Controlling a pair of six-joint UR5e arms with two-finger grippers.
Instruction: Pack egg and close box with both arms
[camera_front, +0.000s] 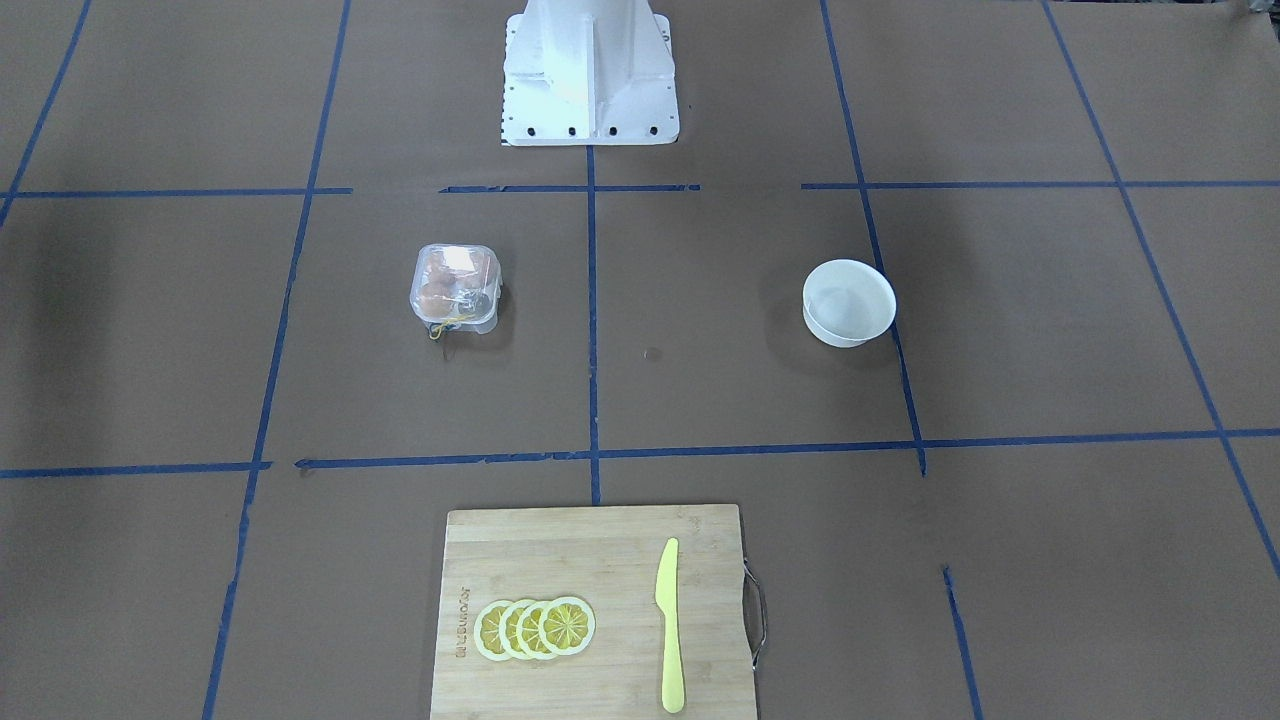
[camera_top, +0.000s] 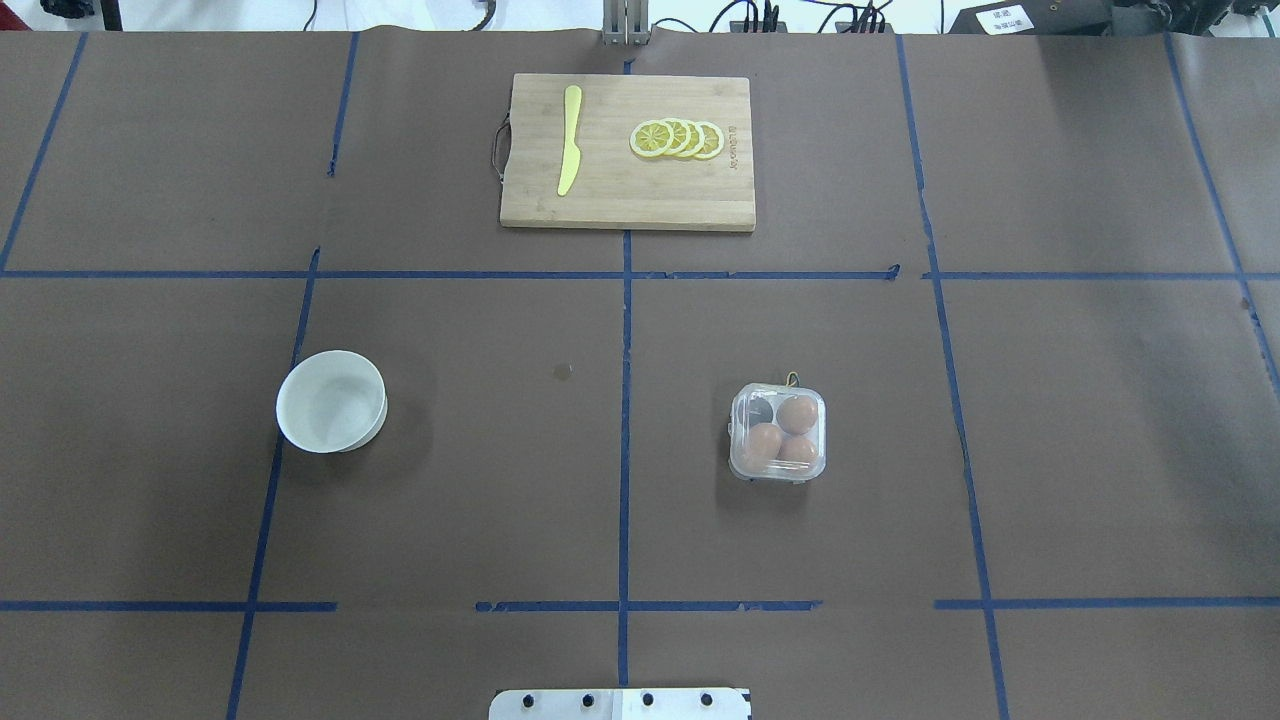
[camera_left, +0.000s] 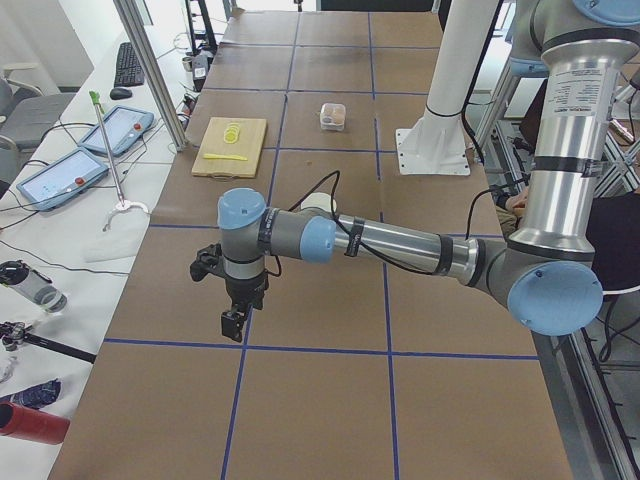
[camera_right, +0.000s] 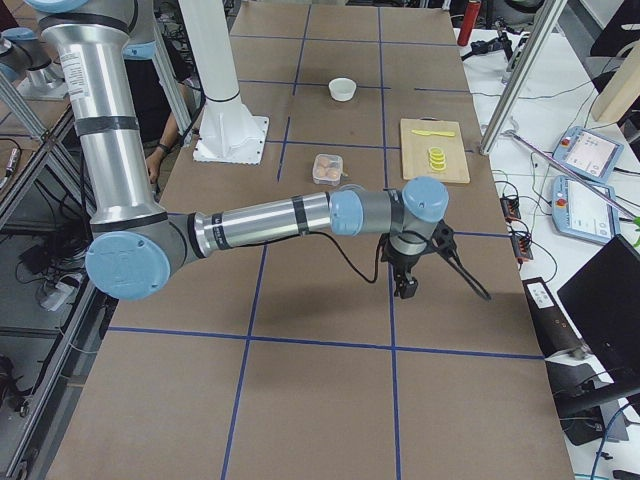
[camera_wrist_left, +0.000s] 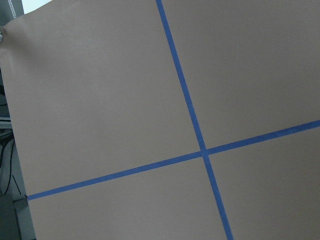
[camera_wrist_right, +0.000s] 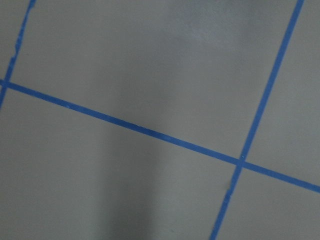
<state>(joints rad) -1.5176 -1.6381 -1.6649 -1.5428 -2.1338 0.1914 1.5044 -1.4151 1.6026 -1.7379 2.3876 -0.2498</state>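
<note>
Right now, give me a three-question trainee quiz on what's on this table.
1. True or false: the white bowl holds an egg.
2. How many eggs sit in the box? A) one B) three C) four
3. Fill in: the lemon slices lie on the cutting board beside a yellow ____.
Key: 1 false; 2 B; 3 knife.
</note>
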